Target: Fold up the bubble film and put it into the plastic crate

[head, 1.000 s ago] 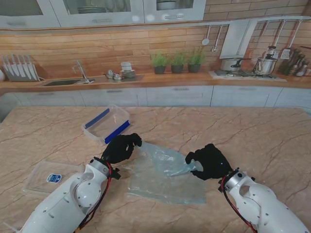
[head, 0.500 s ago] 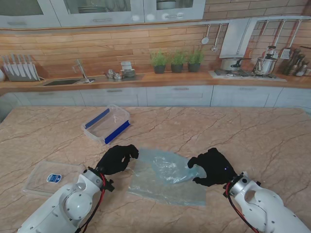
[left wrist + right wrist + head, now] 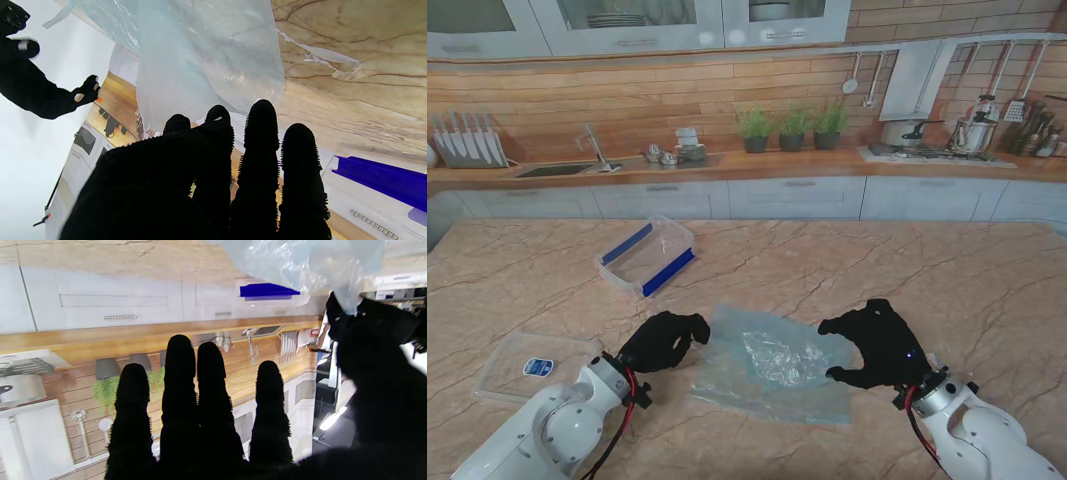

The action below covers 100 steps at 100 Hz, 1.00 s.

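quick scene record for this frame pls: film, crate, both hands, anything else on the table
bubble film: lying on the table, partly folded, crumpled patch on top, between the hands
plastic crate: clear, blue sides, farther from me, left of the film, no film inside
left hand: at the film's left edge, fingers curled; grip cannot be told
right hand: open, fingers spread, at the film's right edge
lid: clear, blue label, flat, far left

Clear lid [image 3: 522,366] with a blue label on the marble table [image 3: 947,275], near its left edge.
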Motion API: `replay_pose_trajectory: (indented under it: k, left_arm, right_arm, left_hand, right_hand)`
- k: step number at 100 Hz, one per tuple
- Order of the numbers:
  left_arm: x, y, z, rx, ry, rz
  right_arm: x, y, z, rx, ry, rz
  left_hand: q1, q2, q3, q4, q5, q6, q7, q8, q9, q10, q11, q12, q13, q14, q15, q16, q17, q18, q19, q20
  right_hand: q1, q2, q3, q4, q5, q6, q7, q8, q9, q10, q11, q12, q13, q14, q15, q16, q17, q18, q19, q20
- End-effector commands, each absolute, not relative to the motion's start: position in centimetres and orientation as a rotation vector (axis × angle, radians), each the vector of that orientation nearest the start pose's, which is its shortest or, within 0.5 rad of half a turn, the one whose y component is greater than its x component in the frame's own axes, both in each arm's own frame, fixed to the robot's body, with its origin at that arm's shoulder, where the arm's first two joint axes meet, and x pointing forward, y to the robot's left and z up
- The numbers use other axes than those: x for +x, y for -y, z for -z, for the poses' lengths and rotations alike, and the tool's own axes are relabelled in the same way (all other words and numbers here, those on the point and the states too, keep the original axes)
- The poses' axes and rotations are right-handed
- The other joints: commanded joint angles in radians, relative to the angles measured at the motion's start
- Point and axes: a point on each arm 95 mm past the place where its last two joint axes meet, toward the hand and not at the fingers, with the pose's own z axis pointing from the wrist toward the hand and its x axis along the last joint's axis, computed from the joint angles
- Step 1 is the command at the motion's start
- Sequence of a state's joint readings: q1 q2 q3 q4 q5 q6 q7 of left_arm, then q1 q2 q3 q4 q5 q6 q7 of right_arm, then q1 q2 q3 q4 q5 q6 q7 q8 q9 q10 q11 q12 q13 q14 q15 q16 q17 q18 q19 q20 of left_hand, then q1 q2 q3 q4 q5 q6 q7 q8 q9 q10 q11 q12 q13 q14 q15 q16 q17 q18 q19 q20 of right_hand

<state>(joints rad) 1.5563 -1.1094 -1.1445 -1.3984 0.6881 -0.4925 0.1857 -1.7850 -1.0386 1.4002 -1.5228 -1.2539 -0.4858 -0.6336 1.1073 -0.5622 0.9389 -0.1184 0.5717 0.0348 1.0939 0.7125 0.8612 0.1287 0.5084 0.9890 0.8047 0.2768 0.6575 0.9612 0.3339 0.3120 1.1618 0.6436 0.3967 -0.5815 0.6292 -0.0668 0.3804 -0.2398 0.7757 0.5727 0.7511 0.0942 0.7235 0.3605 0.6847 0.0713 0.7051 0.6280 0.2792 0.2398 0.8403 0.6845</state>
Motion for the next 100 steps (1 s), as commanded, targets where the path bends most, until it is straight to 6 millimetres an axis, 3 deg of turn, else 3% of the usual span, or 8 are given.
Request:
replay_pose_trajectory:
  k: [1, 13, 34, 62, 69, 79, 88, 100]
  left_arm:
    - [36.8, 1.9, 37.3, -1.317, -1.508, 2.073]
    - [36.1, 1.8, 37.0, -1.321, -1.527, 2.086]
    - [35.2, 1.6, 36.3, -1.302, -1.545, 2.104]
    - [34.9, 1.3, 35.8, -1.303, -1.593, 2.086]
    - [34.9, 1.2, 35.8, -1.286, -1.601, 2.077]
    - [34.9, 1.1, 35.7, -1.279, -1.584, 2.084]
    - [34.8, 1.0, 35.6, -1.275, -1.560, 2.098]
    - [34.6, 1.0, 35.3, -1.278, -1.483, 2.153]
  right_arm:
    - [32.6, 5.8, 34.2, 0.736, -1.396, -1.828]
    - [32.7, 5.9, 34.3, 0.770, -1.364, -1.799]
    - [32.9, 5.7, 34.7, 0.799, -1.407, -1.799]
    - [32.8, 5.4, 35.2, 0.821, -1.442, -1.750]
    - [32.9, 5.2, 35.5, 0.832, -1.459, -1.721]
    - [33.3, 5.3, 36.2, 0.840, -1.483, -1.651]
    - [33.6, 5.4, 36.7, 0.866, -1.499, -1.618]
    - [33.8, 5.4, 37.3, 0.908, -1.525, -1.580]
  left_hand:
    - [0.004, -0.055, 0.032, -0.024, 0.031, -0.042, -0.023, -0.011, 0.026, -0.025, -0.016, 0.001, 0.020, -0.013, 0.012, -0.005, -0.020, 0.015, -0.011, 0.021]
    - [0.000, -0.054, 0.030, -0.024, 0.031, -0.043, -0.024, -0.013, 0.027, -0.024, -0.020, 0.003, 0.021, -0.014, 0.013, -0.005, -0.024, 0.015, -0.015, 0.024]
    - [-0.005, -0.050, 0.026, -0.025, 0.032, -0.047, -0.031, -0.021, 0.030, -0.019, -0.030, 0.002, 0.020, -0.017, 0.012, -0.010, -0.027, 0.017, -0.024, 0.025]
    - [-0.086, -0.042, -0.002, -0.015, 0.052, -0.092, -0.082, -0.084, 0.005, 0.005, -0.118, -0.011, -0.049, -0.020, 0.001, -0.044, -0.074, 0.026, -0.067, 0.033]
    - [-0.172, -0.030, 0.010, 0.008, 0.029, -0.085, -0.084, -0.115, -0.069, 0.015, -0.066, -0.111, -0.097, -0.036, 0.021, -0.099, -0.087, 0.025, -0.089, 0.037]
    - [-0.231, -0.074, -0.131, -0.032, -0.003, -0.077, -0.090, -0.139, -0.185, 0.030, 0.014, -0.371, -0.163, -0.038, 0.033, -0.206, -0.125, 0.035, -0.112, 0.045]
    - [-0.321, -0.044, -0.236, -0.038, -0.007, -0.062, -0.122, -0.136, -0.206, 0.041, -0.010, -0.408, -0.187, -0.030, 0.019, -0.210, -0.146, 0.043, -0.120, 0.055]
    - [-0.427, 0.010, -0.265, -0.030, 0.018, -0.024, -0.177, -0.122, -0.195, 0.060, -0.012, -0.412, -0.188, -0.014, 0.020, -0.208, -0.151, 0.056, -0.136, 0.054]
  right_hand:
    - [-0.011, 0.079, 0.007, 0.032, -0.008, 0.025, -0.019, -0.012, -0.026, 0.019, -0.011, 0.013, -0.028, -0.003, -0.011, 0.006, -0.017, 0.000, -0.026, 0.027]
    - [0.039, 0.145, 0.025, 0.042, 0.047, 0.040, -0.008, -0.009, -0.018, 0.030, -0.010, 0.013, -0.024, 0.007, -0.008, 0.007, -0.019, 0.007, -0.026, 0.029]
    - [-0.029, 0.037, 0.121, 0.024, 0.106, 0.012, -0.017, 0.004, -0.026, 0.031, -0.040, 0.006, -0.039, 0.002, -0.045, -0.014, -0.031, 0.014, -0.038, 0.021]
    - [0.032, 0.106, 0.093, 0.028, 0.119, 0.015, -0.036, 0.002, -0.034, 0.044, -0.069, 0.007, -0.045, 0.009, -0.077, -0.023, -0.032, 0.014, -0.074, 0.019]
    - [0.041, 0.104, 0.089, 0.029, 0.119, 0.015, -0.038, 0.002, -0.041, 0.047, -0.072, 0.006, -0.051, 0.012, -0.081, -0.025, -0.034, 0.014, -0.077, 0.018]
    - [0.036, 0.095, 0.082, 0.029, 0.118, 0.018, -0.045, 0.000, -0.063, 0.057, -0.079, 0.004, -0.070, 0.020, -0.089, -0.029, -0.044, 0.019, -0.085, 0.015]
    - [0.032, 0.087, 0.078, 0.030, 0.117, 0.018, -0.052, -0.002, -0.084, 0.066, -0.085, 0.002, -0.091, 0.026, -0.097, -0.033, -0.058, 0.022, -0.092, 0.012]
    - [0.021, 0.046, 0.071, 0.029, 0.115, 0.023, -0.065, -0.007, -0.118, 0.073, -0.100, -0.002, -0.117, 0.029, -0.115, -0.043, -0.079, 0.025, -0.105, 0.007]
